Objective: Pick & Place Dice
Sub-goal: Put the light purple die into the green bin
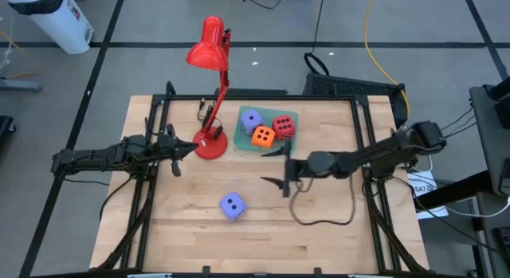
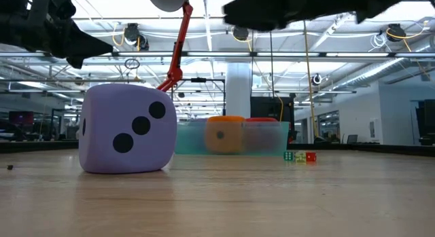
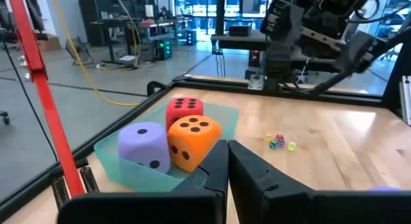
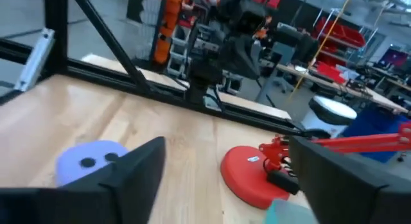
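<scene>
A pale green tray lies at the table's far middle and holds three dice resting on its floor: lavender, orange and red. They also show in the left wrist view: lavender, orange, red. A second lavender die sits on the bare wood toward the near edge, large in the low view. My right gripper hovers open above the table, just near of the tray, with nothing between its fingers. My left gripper is shut and empty at the table's left.
A red desk lamp stands with its base left of the tray, its head reaching past the far edge. About five tiny dice lie on the wood. A cable loop lies under the right arm. A black frame rims the table.
</scene>
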You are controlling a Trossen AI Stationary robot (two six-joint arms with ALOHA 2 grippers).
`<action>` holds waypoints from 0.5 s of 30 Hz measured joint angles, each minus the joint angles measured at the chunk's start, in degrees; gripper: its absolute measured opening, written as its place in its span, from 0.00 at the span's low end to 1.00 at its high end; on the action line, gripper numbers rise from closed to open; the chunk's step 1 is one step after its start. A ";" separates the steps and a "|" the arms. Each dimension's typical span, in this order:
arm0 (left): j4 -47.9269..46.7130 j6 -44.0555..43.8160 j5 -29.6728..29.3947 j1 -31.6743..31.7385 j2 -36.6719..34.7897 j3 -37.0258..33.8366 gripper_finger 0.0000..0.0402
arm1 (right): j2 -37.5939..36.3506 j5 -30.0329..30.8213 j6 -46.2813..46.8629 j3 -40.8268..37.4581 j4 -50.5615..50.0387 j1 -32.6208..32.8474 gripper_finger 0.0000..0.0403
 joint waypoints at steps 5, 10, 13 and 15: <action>1.01 0.08 -0.03 0.02 0.02 0.00 0.02 | -11.04 1.76 1.32 -10.00 5.41 0.85 0.51; 6.58 -0.81 4.51 -0.18 1.90 0.00 0.06 | -20.41 1.93 1.76 -19.80 14.44 0.98 0.25; 16.21 -2.17 8.64 -1.84 6.37 0.04 0.13 | -24.05 1.93 1.03 -22.93 17.16 0.98 0.10; 20.84 -2.32 9.22 -3.68 10.72 0.12 0.18 | -25.94 2.52 -0.06 -24.13 15.55 0.98 0.03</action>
